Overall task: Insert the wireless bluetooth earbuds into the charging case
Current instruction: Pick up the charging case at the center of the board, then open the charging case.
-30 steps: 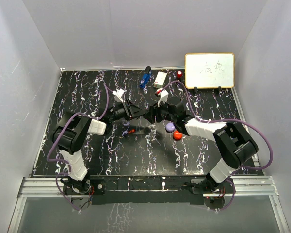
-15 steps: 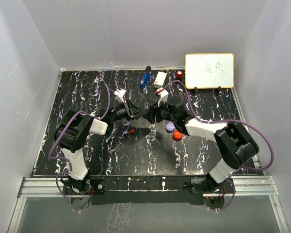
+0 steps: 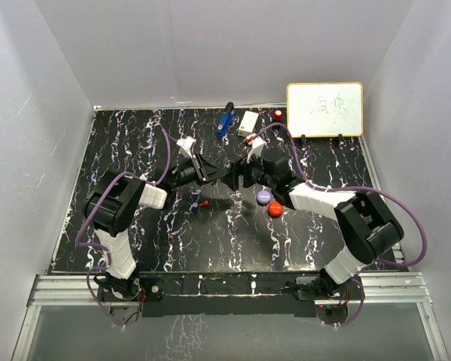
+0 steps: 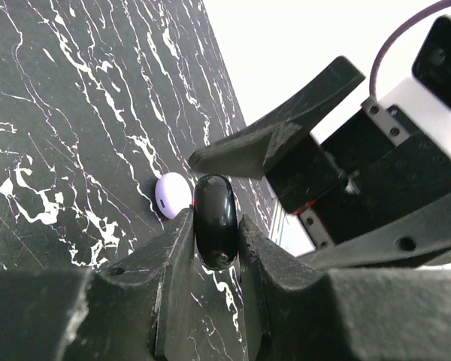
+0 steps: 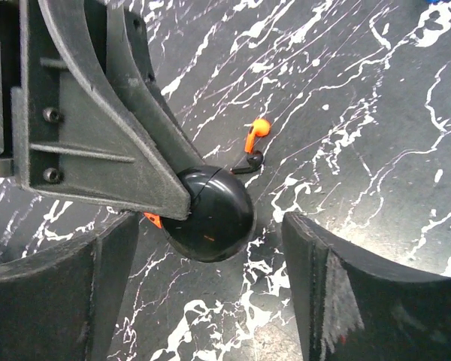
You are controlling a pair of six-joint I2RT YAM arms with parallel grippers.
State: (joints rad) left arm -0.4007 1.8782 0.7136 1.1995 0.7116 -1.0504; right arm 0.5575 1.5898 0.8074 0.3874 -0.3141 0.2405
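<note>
Robot lab test cell, not a home or shop. Plain white panel walls [image 3: 210,45] box in a black, white-veined marble-pattern bench [image 3: 135,143] on three sides. Two black-and-white robot arms [image 3: 116,210] trailing purple cables [image 3: 165,150] are bolted to a silver aluminium extrusion rail [image 3: 225,289] at the near edge. A small wood-framed whiteboard with handwriting [image 3: 325,109] leans at the back wall, beyond and right of the right pincer [image 3: 240,178].

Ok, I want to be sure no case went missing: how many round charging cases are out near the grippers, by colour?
black case: 1, clamped in the left gripper
purple case: 1, on the table
red case: 1, on the table
Total: 3
</note>
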